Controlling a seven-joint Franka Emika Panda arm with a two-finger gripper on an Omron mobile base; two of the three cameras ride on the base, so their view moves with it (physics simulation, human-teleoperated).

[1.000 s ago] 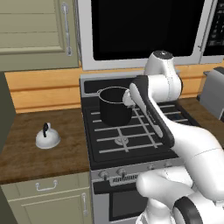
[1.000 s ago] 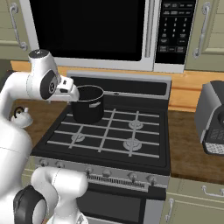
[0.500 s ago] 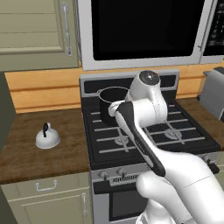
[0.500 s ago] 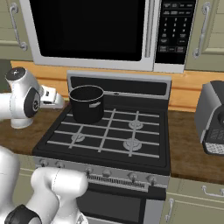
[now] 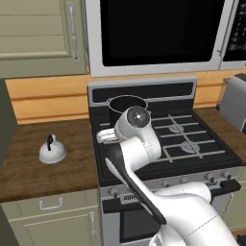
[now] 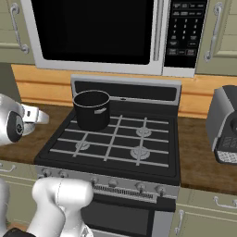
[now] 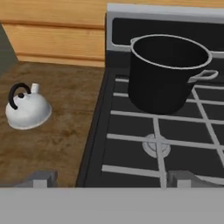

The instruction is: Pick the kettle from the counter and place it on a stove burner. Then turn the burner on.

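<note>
The small silvery-white kettle (image 5: 52,152) with a black arched handle stands alone on the dark wood counter (image 5: 53,175), left of the stove. In the hand view the kettle (image 7: 27,110) sits at the left, upright and untouched. My gripper (image 5: 102,137) hangs over the stove's left edge, a good way right of the kettle. In the hand view the gripper (image 7: 111,179) is open and holds nothing, its fingertips (image 7: 41,178) wide apart. A silvery stove burner (image 7: 156,145) under light grey grate bars lies just ahead of it. From the right base, the hand (image 6: 40,116) juts from the left.
A tall black pot (image 5: 127,106) occupies the stove's back-left burner, close behind my wrist; it looms in the hand view (image 7: 168,72). Other burners (image 6: 139,152) on the right are bare. A grey appliance (image 6: 224,125) stands on the right counter. A microwave (image 5: 158,33) hangs above.
The arm has swung left and down, from beside the pot to the stove's left edge, toward the kettle's side. The kettle and the pot have not moved. The gripper stays open.
</note>
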